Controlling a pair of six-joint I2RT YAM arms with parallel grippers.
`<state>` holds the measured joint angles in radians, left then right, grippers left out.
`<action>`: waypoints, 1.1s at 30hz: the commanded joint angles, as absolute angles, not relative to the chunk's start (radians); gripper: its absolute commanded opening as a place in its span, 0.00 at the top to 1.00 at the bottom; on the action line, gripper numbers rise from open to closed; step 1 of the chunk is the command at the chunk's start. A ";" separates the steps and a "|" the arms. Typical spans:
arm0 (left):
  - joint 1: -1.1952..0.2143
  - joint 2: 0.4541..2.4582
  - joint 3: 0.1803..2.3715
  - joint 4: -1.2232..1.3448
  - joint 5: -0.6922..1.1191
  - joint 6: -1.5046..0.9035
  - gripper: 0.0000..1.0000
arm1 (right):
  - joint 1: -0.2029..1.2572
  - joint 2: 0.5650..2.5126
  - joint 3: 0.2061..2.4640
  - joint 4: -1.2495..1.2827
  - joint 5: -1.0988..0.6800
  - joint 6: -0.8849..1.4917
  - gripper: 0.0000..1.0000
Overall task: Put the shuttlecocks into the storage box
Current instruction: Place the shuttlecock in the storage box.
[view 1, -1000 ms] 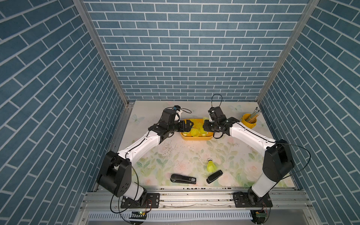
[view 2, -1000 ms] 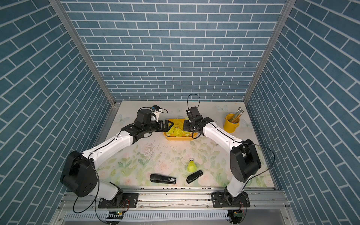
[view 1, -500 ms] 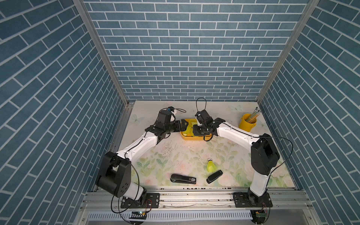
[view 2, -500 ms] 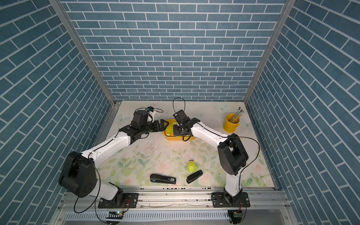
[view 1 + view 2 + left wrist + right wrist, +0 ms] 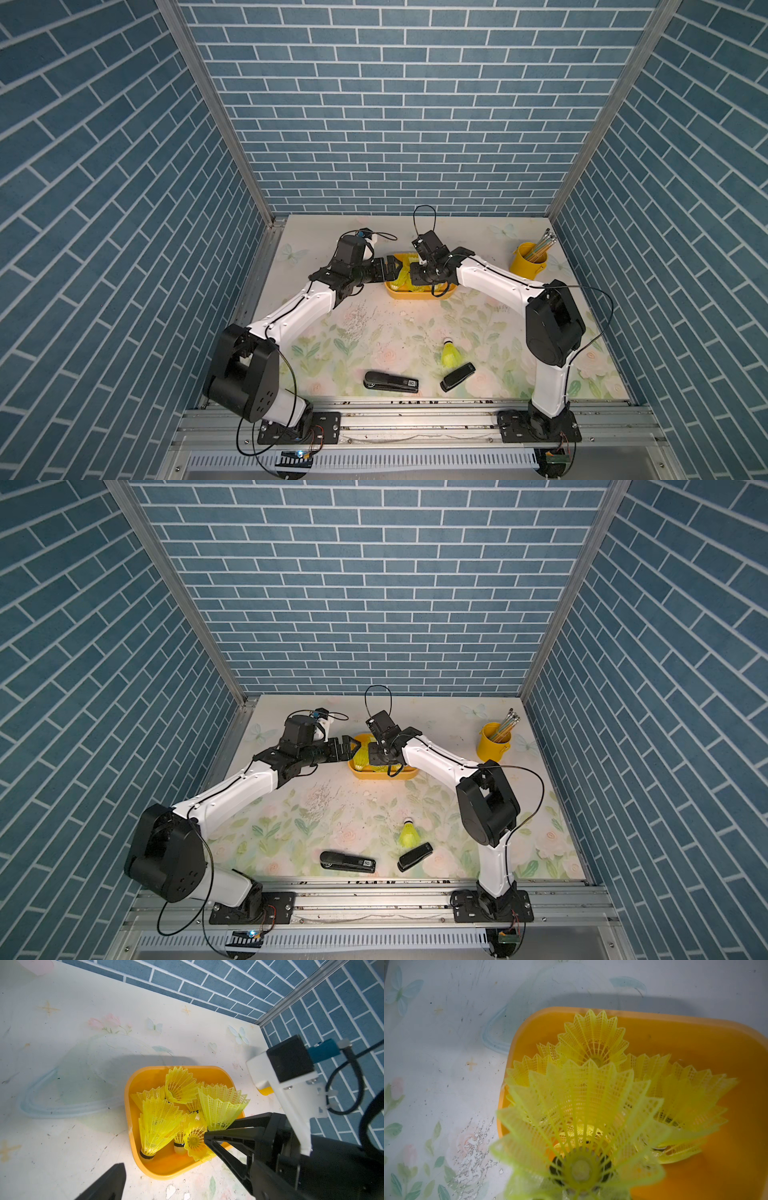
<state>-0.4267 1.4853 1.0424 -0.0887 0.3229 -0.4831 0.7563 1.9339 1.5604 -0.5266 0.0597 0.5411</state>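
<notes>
The right gripper's (image 5: 220,1129) black fingers are clamped on the base of a neon yellow-green plastic shuttlecock (image 5: 222,1103). Its skirt flares outward just above the heap of like shuttlecocks (image 5: 158,1124) that crowds one end of the shallow yellow-orange plastic storage box (image 5: 415,296). Bare orange floor shows beside the heap. The left gripper (image 5: 348,748) stands spread wide and empty at the box's left rim, near the right gripper. A loose shuttlecock (image 5: 450,353) lies on the floral tabletop (image 5: 374,328), well apart from the box and just beside a black stapler (image 5: 457,377). Open tabletop lies between.
</notes>
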 commanded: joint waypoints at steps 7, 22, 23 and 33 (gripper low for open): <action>-0.416 1.498 1.056 -0.116 0.346 -0.484 0.01 | 0.756 1.975 1.600 -0.575 0.095 0.503 0.80; -0.416 1.499 1.053 -0.117 0.347 -0.482 0.00 | 0.739 1.971 1.602 -0.601 0.129 0.509 0.57; -0.416 1.498 1.052 -0.118 0.346 -0.482 0.00 | 0.737 1.970 1.603 -0.603 0.128 0.510 0.57; -0.414 1.505 1.048 -0.119 0.346 -0.483 0.01 | 0.727 1.956 1.606 -0.606 0.136 0.514 0.56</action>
<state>-0.4229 1.4887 1.0424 -0.1078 0.3382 -0.4831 0.7319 1.9636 1.5757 -0.5709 0.1131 0.5236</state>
